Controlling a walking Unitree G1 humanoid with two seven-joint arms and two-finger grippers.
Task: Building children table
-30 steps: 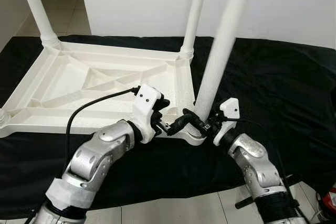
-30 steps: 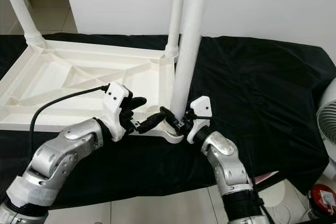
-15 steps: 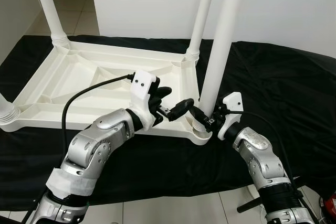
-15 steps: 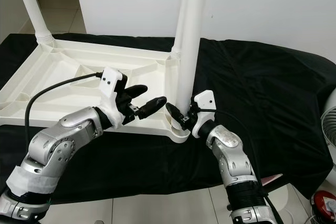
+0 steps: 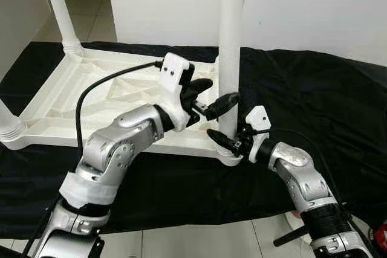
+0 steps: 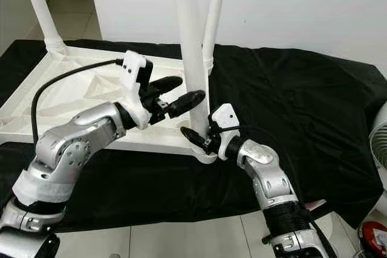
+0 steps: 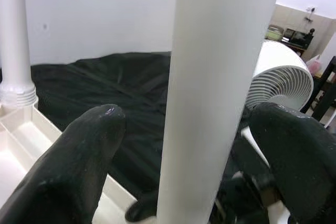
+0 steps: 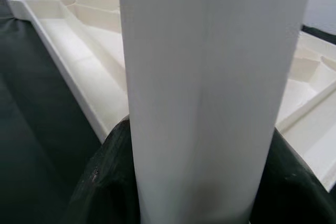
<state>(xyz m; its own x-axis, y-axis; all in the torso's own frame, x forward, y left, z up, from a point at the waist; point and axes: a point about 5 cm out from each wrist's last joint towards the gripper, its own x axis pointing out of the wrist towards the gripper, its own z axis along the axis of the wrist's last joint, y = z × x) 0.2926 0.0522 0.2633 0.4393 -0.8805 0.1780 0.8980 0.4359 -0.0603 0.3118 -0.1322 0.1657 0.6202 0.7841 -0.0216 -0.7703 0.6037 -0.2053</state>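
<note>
Right end effector (image 5: 225, 142) clamped around the very base of the near-right table leg (image 5: 230, 40), right at the corner socket of the upside-down white tabletop (image 5: 91, 98) lying on the black cloth (image 5: 314, 101). Left end effector (image 5: 213, 97) spread open a bit higher up, fingers either side of the same leg without pinching. Leg's long axis straight up, both arms about equally close, so looks like twisting or pressing it home.

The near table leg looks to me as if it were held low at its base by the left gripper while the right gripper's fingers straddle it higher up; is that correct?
Not quite: the sides are swapped. In the left eye view the right gripper holds the near table leg low at its base, while the left gripper straddles it higher up.
</note>
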